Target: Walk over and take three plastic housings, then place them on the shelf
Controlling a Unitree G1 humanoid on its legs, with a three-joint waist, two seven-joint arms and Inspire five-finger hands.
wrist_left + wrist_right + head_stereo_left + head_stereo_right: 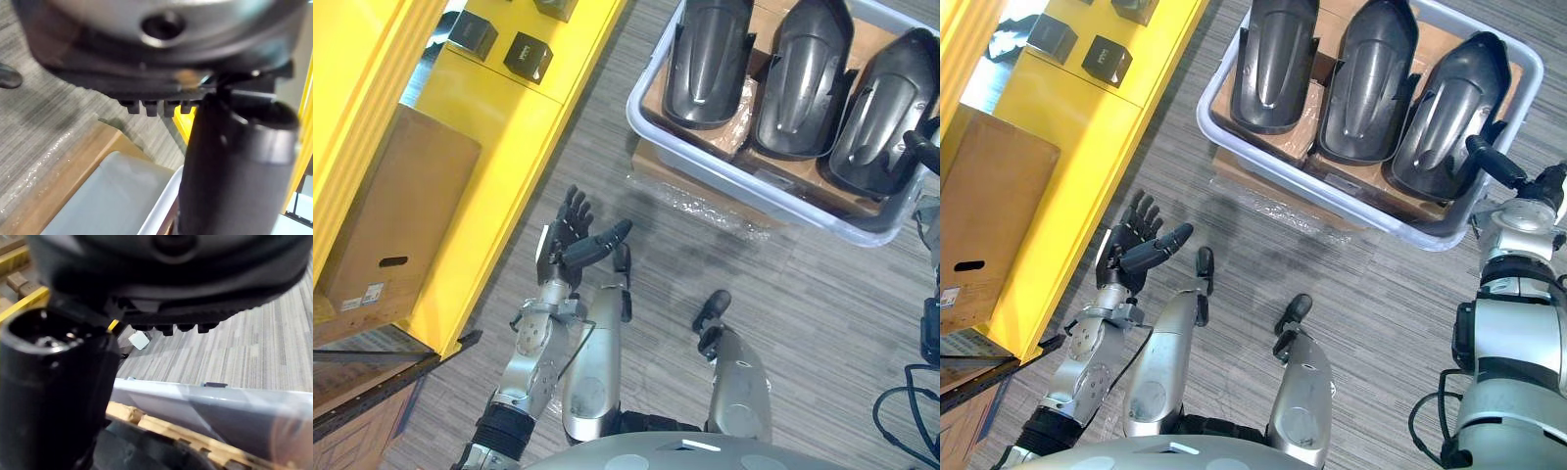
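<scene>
Three plastic housings sat side by side in the grey bin [1206,106] on the floor [1381,294]: left housing [1275,59], middle housing [1368,83], right housing [1449,113]. Right robot hand [1494,163] was at the bin's near right corner with its thumb over the right housing's edge. Its fingers looked straight and it held nothing; I couldn't tell whether it touched the housing. Left robot hand [563,245] was spread wide and empty, above the floor between the bin and the yellow shelf [1087,147], well clear of the housings. The shelf carried a cardboard box [989,206] and small black boxes [1107,59].
</scene>
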